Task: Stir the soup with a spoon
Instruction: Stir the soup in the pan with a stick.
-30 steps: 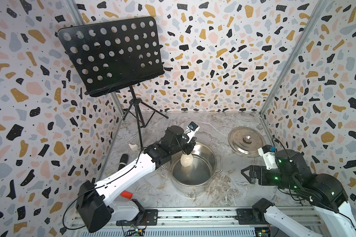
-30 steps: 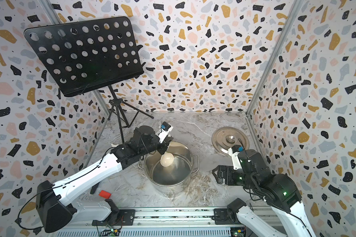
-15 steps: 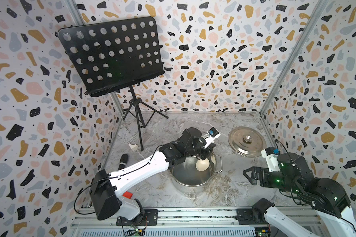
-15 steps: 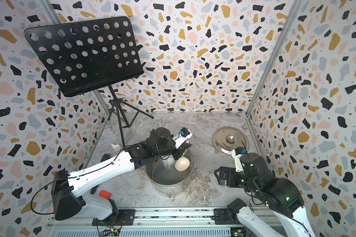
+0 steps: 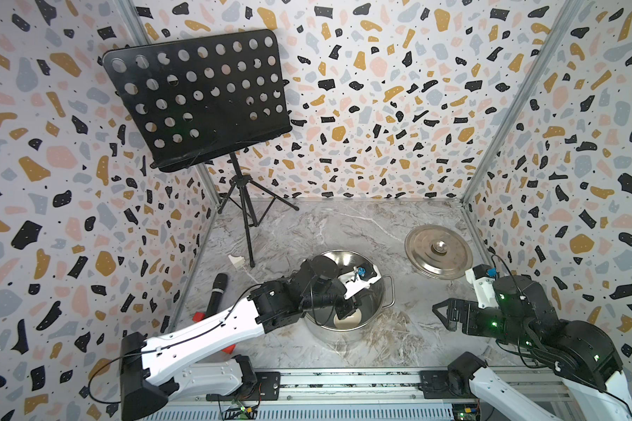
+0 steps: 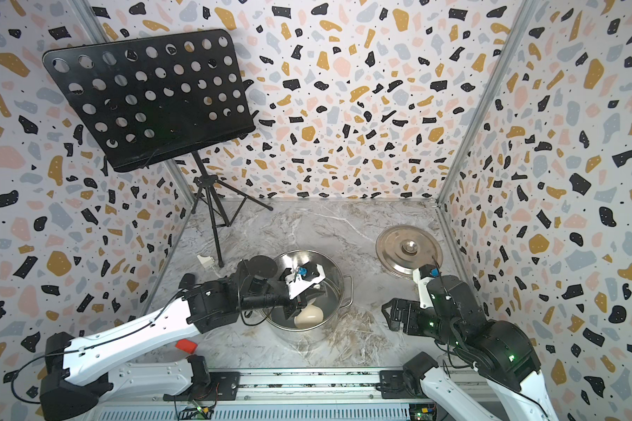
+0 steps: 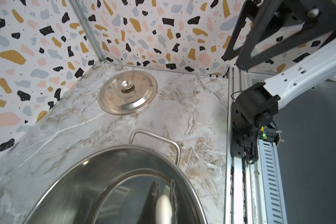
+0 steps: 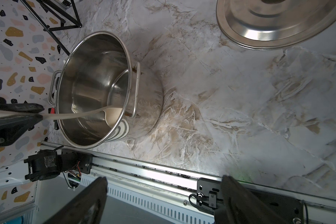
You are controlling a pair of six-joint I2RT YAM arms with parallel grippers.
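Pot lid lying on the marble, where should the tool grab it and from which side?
Take the raised centre knob, coming straight down from above. The lid lies flat, knob up, its thin rim flush on the table, so the edge likely offers little.

The walls (image 5: 380,109) are white terrazzo flecked with black, ochre, pink and grey-blue. The worktop (image 5: 325,226) is grey-white marble with tan veins. The pot (image 8: 89,77) and lid (image 5: 424,255) are shiny silver steel. The spoon (image 6: 309,316) is cream-beige. The music stand (image 5: 219,124) is black, dotted with round holes. The microphone (image 5: 216,293) is black. The 2 arms (image 5: 205,331) are white and black.
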